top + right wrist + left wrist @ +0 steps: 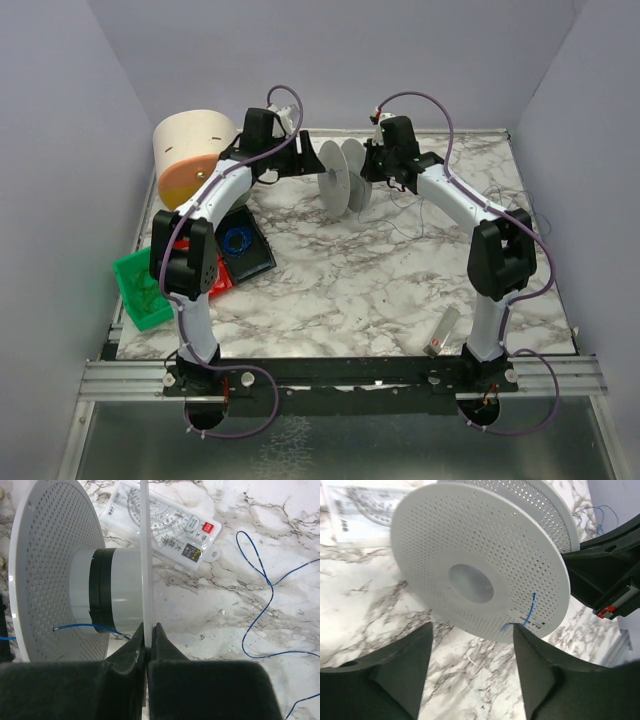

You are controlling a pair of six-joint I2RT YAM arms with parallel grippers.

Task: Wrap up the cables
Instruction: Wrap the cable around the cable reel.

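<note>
A white spool (342,180) with two perforated flanges is held up on edge above the back of the marble table (350,290). My right gripper (148,632) is shut on the rim of its near flange (145,545). The cable is a very thin blue-grey wire (264,575). It lies in loose loops on the table right of the spool (418,212). One end runs onto the hub (107,592) and pokes out through the other flange (530,610). My left gripper (472,630) is open and empty, just in front of that flange's face (475,565).
A clear packet of protractors (165,525) lies behind the spool. A beige roll (190,150) stands at the back left. A green bin (140,290), a red tray and a black tray with a blue coil (240,240) sit on the left. A small clear item (443,330) lies near the front right.
</note>
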